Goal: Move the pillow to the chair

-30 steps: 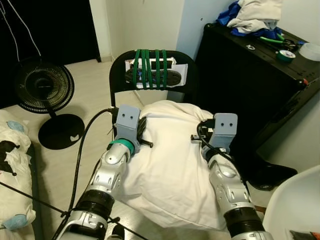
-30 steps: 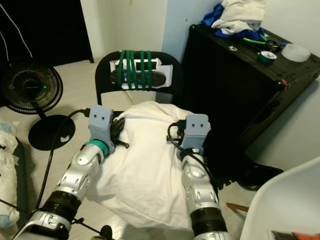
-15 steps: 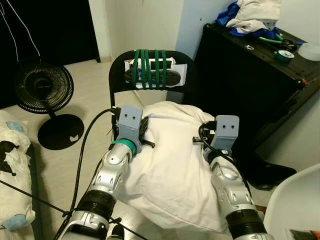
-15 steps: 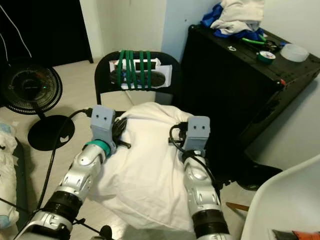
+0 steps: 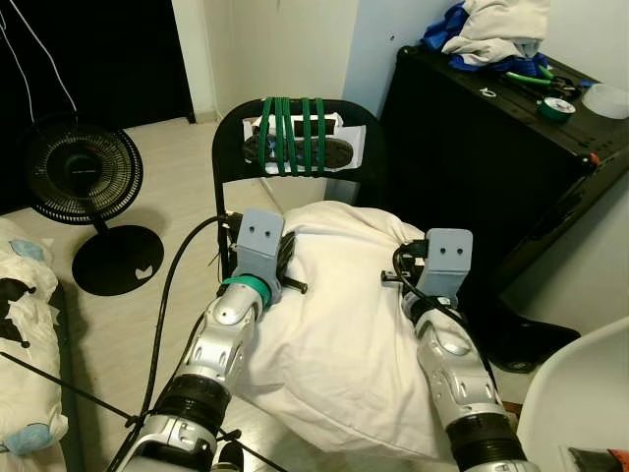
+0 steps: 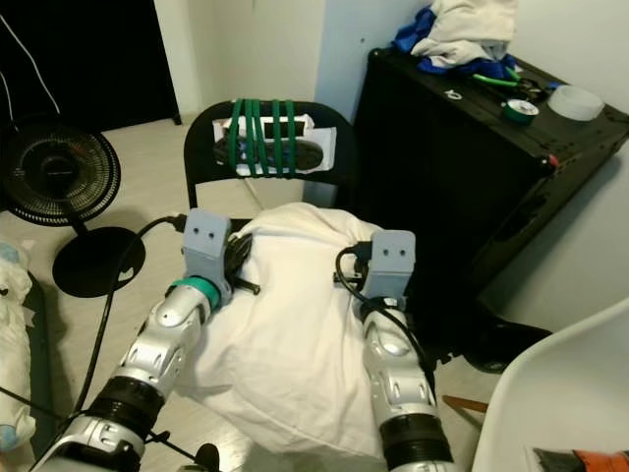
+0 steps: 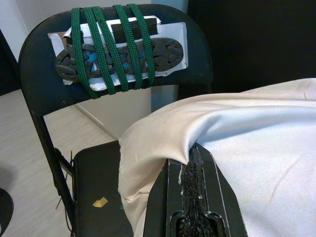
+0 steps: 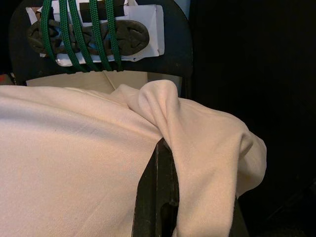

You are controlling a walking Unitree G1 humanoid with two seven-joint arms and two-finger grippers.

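Above the chair (image 5: 236, 147) seat, left pincer (image 7: 193, 157) and right pincer (image 8: 162, 148) each clamp the pillow (image 5: 344, 324), carrying it level for placement.

— What can't you make out?
— The pillow (image 5: 339, 324) covers most of the chair (image 5: 228, 138) seat, and cloth swallows both grippers' fingertips.
— Anything cut off?
— The white chair (image 5: 580, 393) at the corner, and the fan (image 5: 84, 177) partly.

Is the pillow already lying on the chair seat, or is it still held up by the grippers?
Held up. Both grippers pinch the white pillow; the left wrist view shows the black chair seat bare below its edge.
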